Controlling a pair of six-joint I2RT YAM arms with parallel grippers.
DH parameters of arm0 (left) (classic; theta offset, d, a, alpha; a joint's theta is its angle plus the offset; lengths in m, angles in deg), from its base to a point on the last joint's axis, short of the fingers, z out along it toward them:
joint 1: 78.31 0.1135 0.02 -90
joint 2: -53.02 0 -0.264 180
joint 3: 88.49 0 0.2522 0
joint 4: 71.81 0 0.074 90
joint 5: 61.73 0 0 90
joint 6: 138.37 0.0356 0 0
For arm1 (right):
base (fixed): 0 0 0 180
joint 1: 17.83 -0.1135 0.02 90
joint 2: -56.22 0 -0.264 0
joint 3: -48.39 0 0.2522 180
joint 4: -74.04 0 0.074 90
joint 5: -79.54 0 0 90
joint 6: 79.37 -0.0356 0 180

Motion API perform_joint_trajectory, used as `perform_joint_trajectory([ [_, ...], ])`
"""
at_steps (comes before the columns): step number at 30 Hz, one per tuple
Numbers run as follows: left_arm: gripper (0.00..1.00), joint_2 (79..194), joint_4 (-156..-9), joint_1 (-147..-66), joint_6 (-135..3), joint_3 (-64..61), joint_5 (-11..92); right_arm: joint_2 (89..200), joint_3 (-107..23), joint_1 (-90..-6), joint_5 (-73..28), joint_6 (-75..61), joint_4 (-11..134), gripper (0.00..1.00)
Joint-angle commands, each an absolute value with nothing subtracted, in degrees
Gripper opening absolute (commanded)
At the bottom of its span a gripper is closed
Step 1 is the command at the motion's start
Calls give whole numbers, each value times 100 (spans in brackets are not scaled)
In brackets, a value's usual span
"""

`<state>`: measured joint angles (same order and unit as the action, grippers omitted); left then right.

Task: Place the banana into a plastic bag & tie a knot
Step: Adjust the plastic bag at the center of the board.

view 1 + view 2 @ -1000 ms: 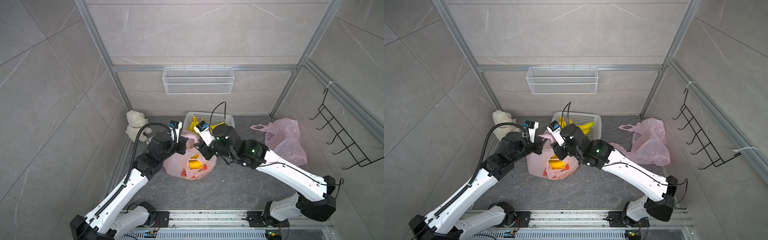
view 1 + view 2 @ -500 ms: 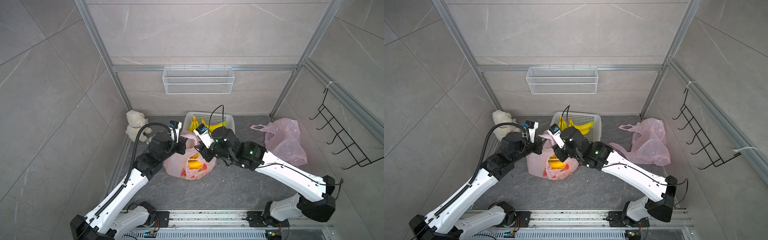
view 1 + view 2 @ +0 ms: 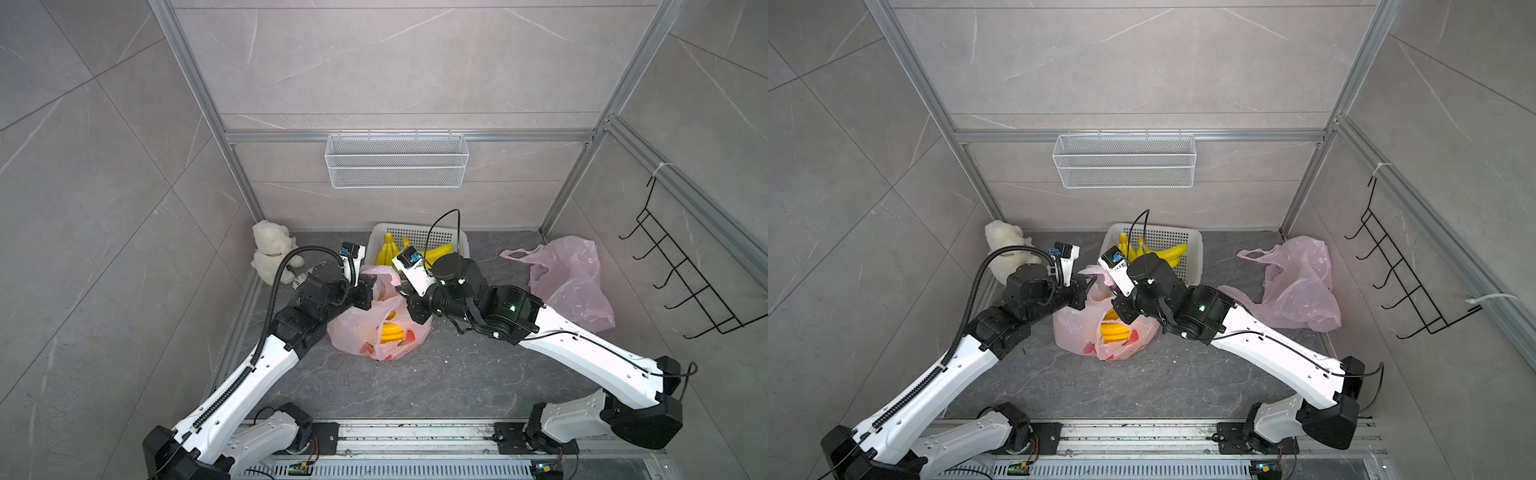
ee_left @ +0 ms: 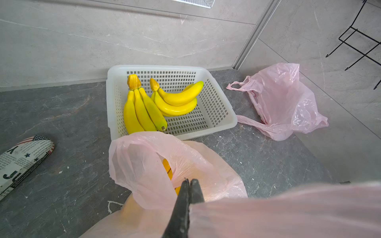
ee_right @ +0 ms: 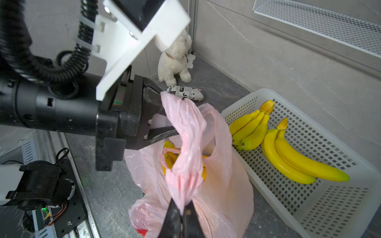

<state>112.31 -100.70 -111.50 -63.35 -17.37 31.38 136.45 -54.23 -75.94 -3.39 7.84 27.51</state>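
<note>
Pink bag [image 3: 353,332], banana [image 3: 390,332] inside | left tool [image 4: 189,182] clenched on handle [image 4: 144,175] | right tool [image 5: 181,206] clenched on twisted strip [image 5: 185,144] stretched between both

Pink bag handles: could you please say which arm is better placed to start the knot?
Probably right: the right gripper, shut on a long twisted handle, could loop it around the left gripper, shut on the bag.

Veiled, cropped and blurring out
The plastic bag [image 3: 351,328] is veiling the banana [image 3: 390,332] to a yellow patch, its film blurring out close to the left wrist lens. The left end effector [image 4: 189,181] and right end effector [image 5: 181,206] are running off their wrist views' edges. A frame edge is cutting the patterned pouch [image 4: 20,156]; a camera mount [image 5: 134,33] is partly covering the head of the plush toy [image 5: 177,63].
</note>
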Motion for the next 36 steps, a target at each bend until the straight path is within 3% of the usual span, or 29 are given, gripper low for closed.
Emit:
perform_joint_trajectory([
  [1, 2, 11162, -10278, -11161, -6294, -1936, 2998, 13374, -5900, -7619, -302, 754, 2597, 0],
  [7, 7, 10953, -10336, -11162, -6367, -2320, 3217, 13689, -6613, -7619, -365, 650, 2301, 0],
  [10, 21, 10612, -10348, -11159, -6434, -2441, 3397, 13962, -6839, -7619, -284, 679, 2205, 0],
  [13, 46, 10053, -10374, -11159, -6492, -2546, 3296, 14096, -6856, -7619, -122, 711, 2231, 0],
  [19, 72, 9293, -10471, -11158, -6374, -2479, 3201, 14226, -6994, -7619, -317, 775, 2218, 0],
  [23, 78, 9360, -10248, -11162, -6141, -2285, 3672, 14261, -7135, -7626, -527, 832, 2162, 0],
  [36, 85, 10825, -8883, -11181, -5814, -1789, 4661, 14288, -7044, -7672, -860, 878, 2224, 0],
])
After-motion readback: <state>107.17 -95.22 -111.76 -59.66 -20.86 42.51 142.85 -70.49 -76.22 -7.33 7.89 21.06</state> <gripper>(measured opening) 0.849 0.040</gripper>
